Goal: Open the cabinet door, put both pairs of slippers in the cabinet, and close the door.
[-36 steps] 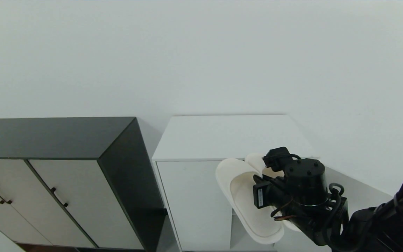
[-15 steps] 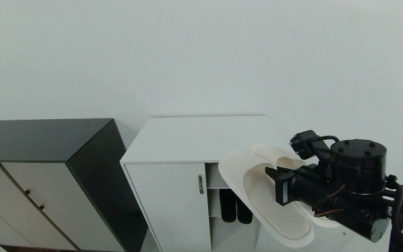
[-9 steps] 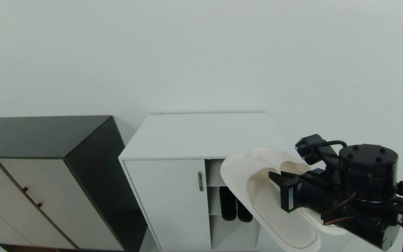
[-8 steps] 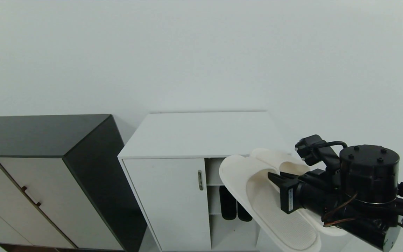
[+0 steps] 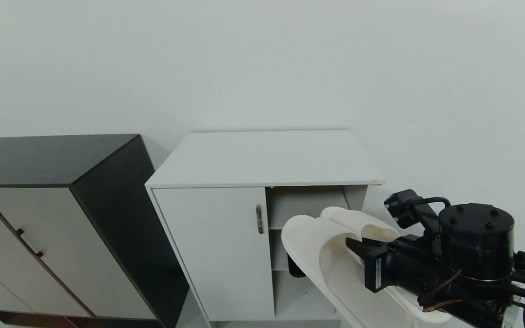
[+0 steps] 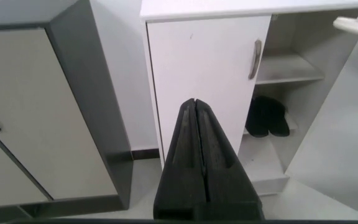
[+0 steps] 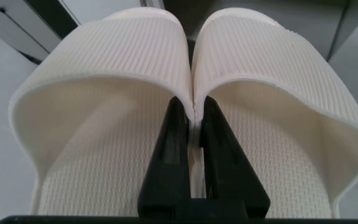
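Right now the pair of white slippers (image 5: 310,237) hangs in the air just in front of the white cabinet (image 5: 262,159), toes pointing toward its open right half (image 5: 308,205) and still on the near side of the opening. The right gripper (image 5: 352,245) carries them as one bundle. Its fingers (image 7: 174,143) are closed almost completely, pinching the two inner side walls where the slippers press against each other, so a single narrow grasp holds both shoes. Held by that seam, the pair stays side by side with the soles facing down and to the left. That seems a sensible way to slide them flat onto a shelf.

Inside the open half, a pair of black slippers (image 6: 267,117) already stands on the middle level, beneath an upper shelf (image 6: 288,67). One pair therefore looks stowed and the white pair is the second. The shelf above the black pair or the floor below it looks the likelier target, since the middle level is taken. The next move probably calls for pushing forward into the opening without catching the wide toes on the divider.

The cabinet's left door (image 5: 212,246) is shut, its small handle (image 5: 259,218) beside the opening. The left gripper (image 6: 195,109) hangs on the near side of that closed door. Its fingers are pressed together with nothing between them, out of the way of the carrying arm. To the left, a dark-topped cabinet (image 5: 62,159) with pale doors stands just beside the white one.
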You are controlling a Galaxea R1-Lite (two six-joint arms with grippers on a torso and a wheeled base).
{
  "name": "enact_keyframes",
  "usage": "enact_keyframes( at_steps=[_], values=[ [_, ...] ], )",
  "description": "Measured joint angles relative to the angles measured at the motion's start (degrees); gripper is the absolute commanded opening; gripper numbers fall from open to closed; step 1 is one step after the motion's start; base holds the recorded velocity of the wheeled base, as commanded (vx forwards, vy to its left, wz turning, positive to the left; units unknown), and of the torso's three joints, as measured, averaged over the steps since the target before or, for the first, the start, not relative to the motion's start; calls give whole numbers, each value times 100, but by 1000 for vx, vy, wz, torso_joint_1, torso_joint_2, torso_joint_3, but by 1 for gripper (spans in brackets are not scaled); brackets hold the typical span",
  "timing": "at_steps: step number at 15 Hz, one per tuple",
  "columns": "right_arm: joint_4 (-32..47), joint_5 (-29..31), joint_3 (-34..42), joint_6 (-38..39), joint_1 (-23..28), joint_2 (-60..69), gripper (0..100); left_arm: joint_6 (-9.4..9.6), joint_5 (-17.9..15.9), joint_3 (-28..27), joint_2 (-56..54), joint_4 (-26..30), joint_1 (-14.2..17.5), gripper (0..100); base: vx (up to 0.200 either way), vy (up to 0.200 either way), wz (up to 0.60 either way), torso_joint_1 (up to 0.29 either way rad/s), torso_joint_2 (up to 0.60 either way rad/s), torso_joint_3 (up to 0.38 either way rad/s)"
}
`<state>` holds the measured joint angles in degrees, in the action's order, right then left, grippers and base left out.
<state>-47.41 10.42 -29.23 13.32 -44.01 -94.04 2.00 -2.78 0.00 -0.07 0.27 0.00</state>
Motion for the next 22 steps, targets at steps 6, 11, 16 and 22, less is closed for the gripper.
enact_keyframes(
  at_steps=[6,11,16,22],
  values=[
    [-670,57,280,-145,-11,-461,0,0,5,0,0,0,0,0,0,0,0,-214,528,312],
    [-673,57,305,-151,0,-588,0,2,2,0,0,0,0,0,0,0,0,-186,503,312],
    [-681,63,339,-156,-1,-621,0,2,5,0,0,-2,0,0,0,0,0,-151,478,325],
    [-717,73,432,-255,-1,-655,0,-4,5,0,0,0,0,0,0,0,0,-98,454,351]
  ],
)
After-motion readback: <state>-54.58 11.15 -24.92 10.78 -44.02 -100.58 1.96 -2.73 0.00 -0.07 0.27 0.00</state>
